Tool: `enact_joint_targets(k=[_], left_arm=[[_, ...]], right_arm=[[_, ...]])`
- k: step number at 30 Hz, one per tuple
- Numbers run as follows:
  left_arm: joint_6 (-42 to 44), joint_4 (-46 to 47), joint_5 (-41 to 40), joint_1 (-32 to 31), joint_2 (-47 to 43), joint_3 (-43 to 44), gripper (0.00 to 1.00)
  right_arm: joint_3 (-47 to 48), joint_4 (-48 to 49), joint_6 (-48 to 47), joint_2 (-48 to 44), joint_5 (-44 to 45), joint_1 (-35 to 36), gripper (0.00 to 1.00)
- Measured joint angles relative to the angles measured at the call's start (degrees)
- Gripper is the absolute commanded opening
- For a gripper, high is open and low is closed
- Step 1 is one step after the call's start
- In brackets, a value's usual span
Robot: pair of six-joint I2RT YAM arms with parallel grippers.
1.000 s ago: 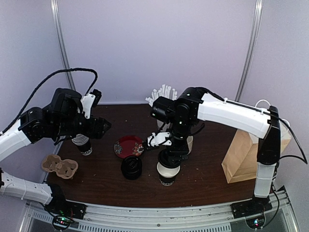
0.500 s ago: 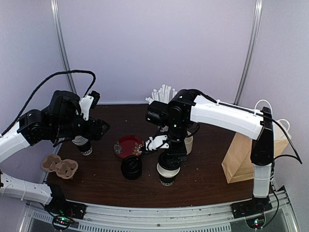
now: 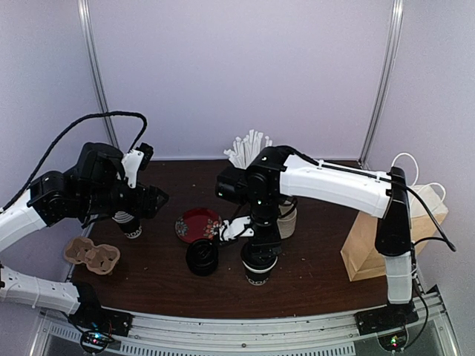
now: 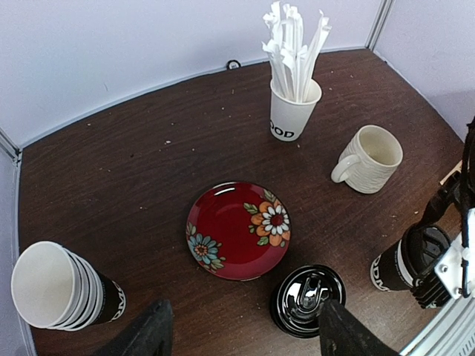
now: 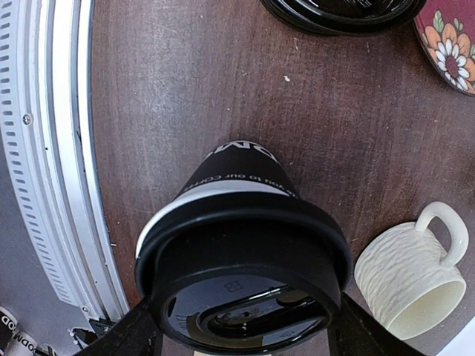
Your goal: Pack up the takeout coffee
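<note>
Straddling the takeout coffee (image 5: 241, 222) lid, the right claw (image 5: 243, 324) stands wide; contact unclear.

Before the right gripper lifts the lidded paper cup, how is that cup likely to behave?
The lidded paper cup is probably light; its paper wall may dent under a hard squeeze. It narrows toward the base, so a high push might tip it. Its glossy lid could slip.
</note>
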Motion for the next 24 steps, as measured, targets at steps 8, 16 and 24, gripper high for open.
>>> enact_joint_targets(k=[8, 16, 24], left_arm=[[-0.1, 0.0, 0.0, 0.0, -0.6, -0.5, 0.71], [-0.1, 0.1, 0.0, 0.0, -0.7, -0.5, 0.71], [-0.1, 0.1, 0.0, 0.0, -0.7, -0.6, 0.70]], right_arm=[[0.2, -0.5, -0.1, 0.3, 0.6, 1.3, 0.77], [-0.4, -0.5, -1.0, 0.2, 3.4, 2.7, 0.80], [-0.6, -0.7, -1.4, 0.2, 4.7, 3.2, 0.90]])
